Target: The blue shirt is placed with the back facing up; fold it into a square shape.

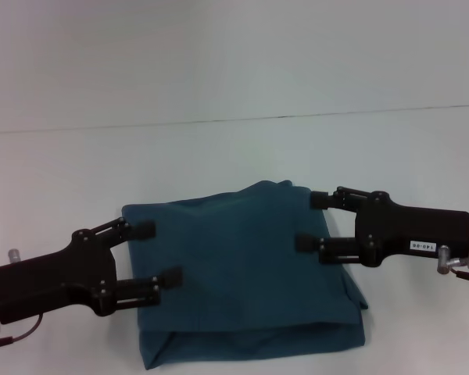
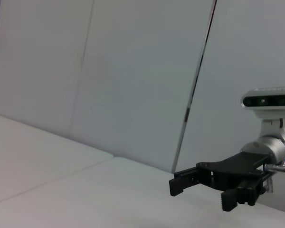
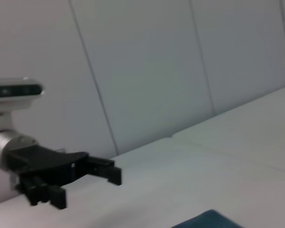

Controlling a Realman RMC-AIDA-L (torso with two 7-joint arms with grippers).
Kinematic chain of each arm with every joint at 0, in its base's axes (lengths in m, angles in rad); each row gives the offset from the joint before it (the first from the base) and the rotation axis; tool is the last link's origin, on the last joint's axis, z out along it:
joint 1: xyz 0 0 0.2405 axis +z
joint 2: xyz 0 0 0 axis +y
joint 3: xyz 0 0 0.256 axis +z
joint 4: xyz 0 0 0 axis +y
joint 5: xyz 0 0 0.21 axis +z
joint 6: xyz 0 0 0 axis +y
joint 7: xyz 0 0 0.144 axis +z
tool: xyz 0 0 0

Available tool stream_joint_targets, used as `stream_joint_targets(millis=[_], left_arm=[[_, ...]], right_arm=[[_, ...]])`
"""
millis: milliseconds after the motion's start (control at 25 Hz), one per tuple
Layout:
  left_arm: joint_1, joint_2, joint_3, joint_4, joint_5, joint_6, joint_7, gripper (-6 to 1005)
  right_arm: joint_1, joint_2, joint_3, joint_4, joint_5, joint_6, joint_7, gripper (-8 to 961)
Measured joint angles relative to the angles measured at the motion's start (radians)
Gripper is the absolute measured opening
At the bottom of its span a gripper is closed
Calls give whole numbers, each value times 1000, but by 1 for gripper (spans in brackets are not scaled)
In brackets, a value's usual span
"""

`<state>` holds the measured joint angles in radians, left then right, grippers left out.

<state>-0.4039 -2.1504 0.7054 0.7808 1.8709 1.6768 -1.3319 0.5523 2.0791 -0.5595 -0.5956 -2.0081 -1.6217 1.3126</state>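
Observation:
The blue shirt [image 1: 242,273] lies on the white table as a folded, roughly rectangular bundle, plain fabric up, with a thick folded edge toward me. My left gripper [image 1: 158,253] hangs open over the shirt's left edge with nothing between its fingers. Over the shirt's far right corner my right gripper [image 1: 311,222] also stands open and empty. The left wrist view shows the right gripper [image 2: 201,194] from across the table. In the right wrist view the left gripper [image 3: 87,187] is seen, along with a corner of the shirt [image 3: 209,221].
The white table [image 1: 219,156] stretches far beyond the shirt, crossed by a thin seam line [image 1: 234,119]. Pale wall panels stand behind the table in both wrist views.

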Motion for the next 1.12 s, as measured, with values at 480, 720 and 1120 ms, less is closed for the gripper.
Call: stream_joint_targets(millis=[480,720,1120], left_arm=[[-8,9,4,1,55,13,-25,920],[-18,13,5,4,90,15,-70,920],[-35,35,17,7,103,18,-178,920]], right_arm=[[4,-54,-151,-12,-2,-50,97,929],[25,-74,-203,-21,-11,-59,157,929],[81,-68,-214,-52,-98,-62,229,929]])
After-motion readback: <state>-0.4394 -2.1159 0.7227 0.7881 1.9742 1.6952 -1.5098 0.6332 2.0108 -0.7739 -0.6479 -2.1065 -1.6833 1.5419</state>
